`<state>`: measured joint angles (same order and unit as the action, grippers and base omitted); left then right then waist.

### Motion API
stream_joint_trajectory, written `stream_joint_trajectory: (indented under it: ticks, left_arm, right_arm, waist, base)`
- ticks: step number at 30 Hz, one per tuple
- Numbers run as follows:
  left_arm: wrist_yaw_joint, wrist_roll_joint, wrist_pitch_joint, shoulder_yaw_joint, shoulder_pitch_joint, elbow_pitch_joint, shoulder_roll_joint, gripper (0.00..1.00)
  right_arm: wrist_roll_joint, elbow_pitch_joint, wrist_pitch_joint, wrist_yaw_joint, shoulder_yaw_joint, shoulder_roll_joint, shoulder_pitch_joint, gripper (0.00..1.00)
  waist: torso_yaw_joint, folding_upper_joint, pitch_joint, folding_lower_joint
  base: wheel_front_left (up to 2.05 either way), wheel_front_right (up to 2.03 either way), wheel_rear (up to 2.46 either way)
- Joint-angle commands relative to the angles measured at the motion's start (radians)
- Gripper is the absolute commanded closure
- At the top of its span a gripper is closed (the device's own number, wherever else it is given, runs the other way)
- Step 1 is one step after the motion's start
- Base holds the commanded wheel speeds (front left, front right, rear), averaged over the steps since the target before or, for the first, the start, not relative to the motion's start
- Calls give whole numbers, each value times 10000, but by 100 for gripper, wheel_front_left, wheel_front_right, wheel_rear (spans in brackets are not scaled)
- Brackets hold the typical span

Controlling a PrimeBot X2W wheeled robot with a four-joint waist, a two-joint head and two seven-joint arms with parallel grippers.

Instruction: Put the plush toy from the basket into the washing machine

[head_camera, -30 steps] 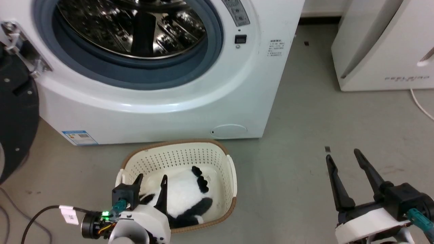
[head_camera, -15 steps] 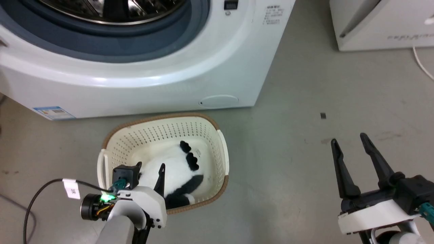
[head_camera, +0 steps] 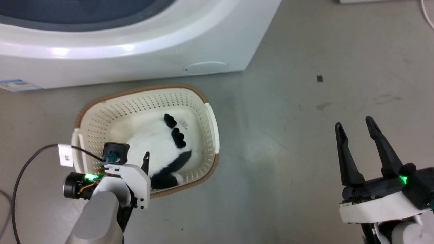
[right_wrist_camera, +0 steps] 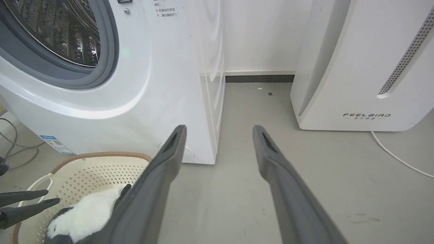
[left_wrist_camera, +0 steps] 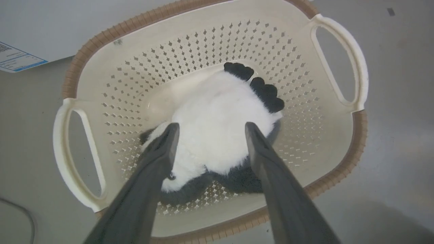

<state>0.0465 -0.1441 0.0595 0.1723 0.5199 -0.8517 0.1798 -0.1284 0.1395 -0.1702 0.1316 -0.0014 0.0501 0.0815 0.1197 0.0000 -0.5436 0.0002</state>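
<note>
White fur fills the gap between the spread fingers of the left gripper [left_wrist_camera: 211, 127]. It hangs open over the plush toy [left_wrist_camera: 220, 108], which lies on the bottom of the basket [left_wrist_camera: 190, 40]; I cannot tell whether the tips touch the pile yet. The likeliest slip is a shallow pinch: if the jaws close on loose fluff rather than the body, the toy could slide out on the lift. Pressing too deep could drive a tip into the perforated floor, or catch a hole and drag the light basket along. The black legs [left_wrist_camera: 237, 176] just under the jaws may dangle and snag the brown rim [left_wrist_camera: 101, 37] on the way up. The walls hem the jaws in on every side, with a handle [left_wrist_camera: 342, 64] off to each flank, so the free way out is straight up. Just past the basket's far wall stands the washing machine [head_camera: 135, 44]; its low front panel has to be cleared before the open drum [right_wrist_camera: 67, 34] can be reached. Well off to the right, the right gripper [head_camera: 354, 122] waits spread and empty over bare floor [head_camera: 288, 152], out of the path. A cable [head_camera: 20, 169] trails by the left wrist and could catch.
</note>
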Motion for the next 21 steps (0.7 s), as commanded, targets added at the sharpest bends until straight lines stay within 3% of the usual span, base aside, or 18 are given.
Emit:
stream_joint_trajectory:
  ticks: [1,21]
  left_arm:
    - [11,-47,-74,99,304,-285,129,0]
    - [260,144,-485,1388,2515,-2410,1048,0]
  right_arm:
    - [-85,103,-106,-6,18,0,236,0]
    - [-654,445,-522,-8,161,0,705,0]
  waist:
    - [162,0,-340,-2]
    - [804,0,-2505,-2]
  base:
    - [0,0,0]
    - [0,0,0]
